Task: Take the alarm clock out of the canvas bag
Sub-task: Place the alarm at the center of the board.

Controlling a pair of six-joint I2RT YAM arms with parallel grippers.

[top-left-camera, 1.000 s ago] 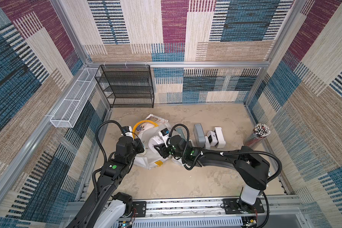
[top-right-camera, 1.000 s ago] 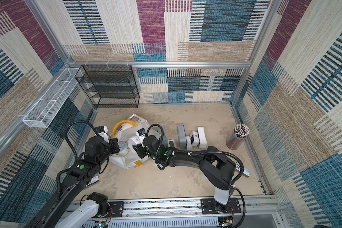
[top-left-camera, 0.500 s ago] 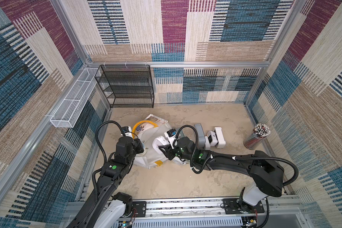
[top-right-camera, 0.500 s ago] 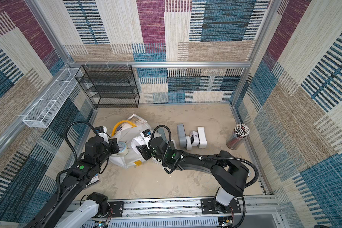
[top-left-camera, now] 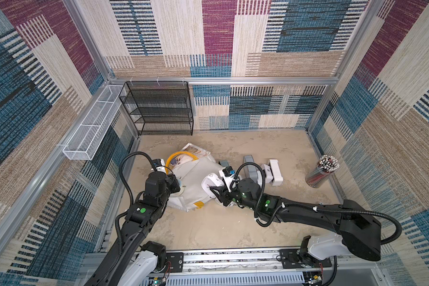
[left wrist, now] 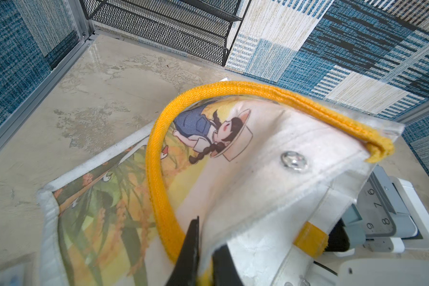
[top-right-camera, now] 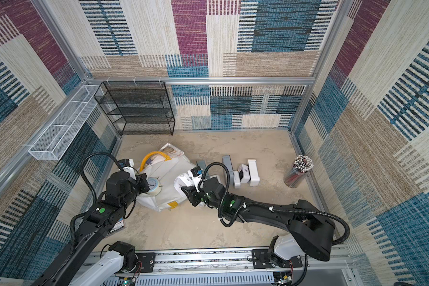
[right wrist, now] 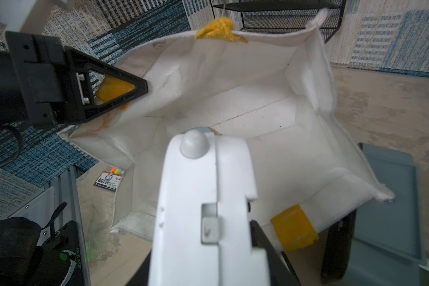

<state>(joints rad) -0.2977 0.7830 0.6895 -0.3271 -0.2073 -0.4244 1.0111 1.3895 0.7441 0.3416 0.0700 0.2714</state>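
The canvas bag (top-left-camera: pixel 196 178) (top-right-camera: pixel 169 178) lies on its side, white with yellow handles, its mouth gaping in the right wrist view (right wrist: pixel 233 99). My left gripper (top-left-camera: pixel 177 185) (left wrist: pixel 206 237) is shut on the bag's rim by a yellow patch, and shows in the right wrist view too (right wrist: pixel 109 91). My right gripper (top-left-camera: pixel 214 189) (right wrist: pixel 206 235) is shut on the alarm clock (top-left-camera: pixel 209 182) (top-right-camera: pixel 182 182) (right wrist: pixel 203 188). The clock is white with a grey dome button and hangs just outside the bag's mouth.
A round dial (top-right-camera: pixel 152 184) shows at the bag beside my left gripper. Grey and white boxy clocks (top-left-camera: pixel 249 168) (top-left-camera: pixel 274 172) stand right of the bag, a pencil jar (top-left-camera: pixel 320 170) further right. A black mesh shelf (top-left-camera: pixel 159 109) and white wire basket (top-left-camera: pixel 89 133) line the back left.
My right arm has drawn back to the right, carrying the white clock a little away from the bag's mouth. The left gripper has kept its hold on the rim.
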